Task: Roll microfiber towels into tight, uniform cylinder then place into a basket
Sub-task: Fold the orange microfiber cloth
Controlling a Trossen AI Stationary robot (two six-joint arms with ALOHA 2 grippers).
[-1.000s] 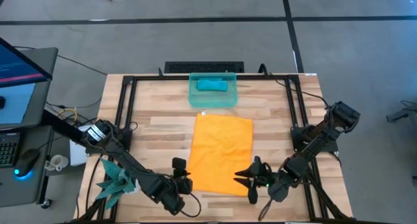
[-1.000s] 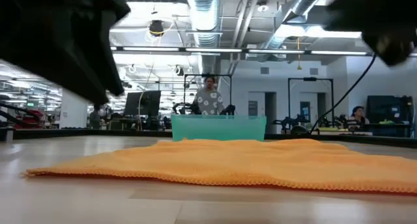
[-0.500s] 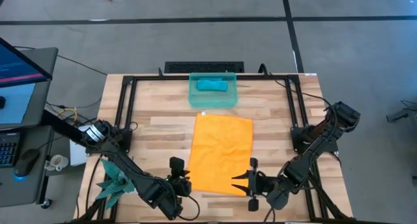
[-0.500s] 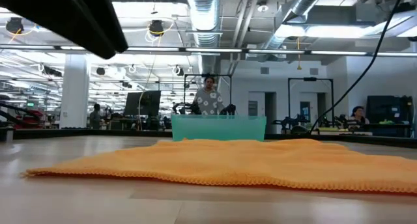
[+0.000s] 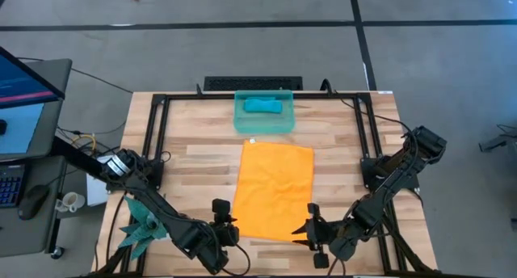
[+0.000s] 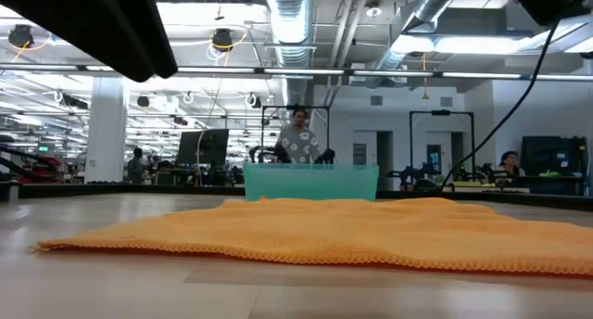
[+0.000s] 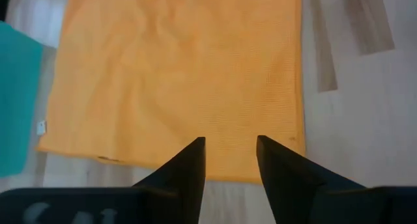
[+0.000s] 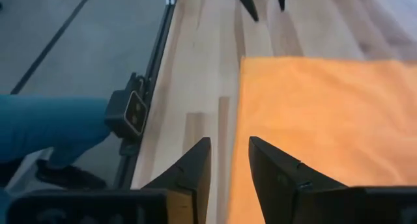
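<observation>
The left pincer hangs over the near left corner of the orange towel, its two dark fingers standing apart with a clear gap and nothing between them; in its wrist view the cloth's near hem lies just past the tips. The right pincer hovers at the near right corner of the same towel, fingers likewise parted and empty, straddling the towel's side edge where cloth meets bare wood.

The orange towel lies spread flat and unrolled on the wooden tabletop, between the two arms, its surface lightly wrinkled. Beyond its far edge sits the translucent teal basket, just apart from the cloth, with the teal-blue towel already lying bunched inside. From the low view, the orange towel stretches across the foreground with the basket behind it, and a person stands in the room beyond.
</observation>
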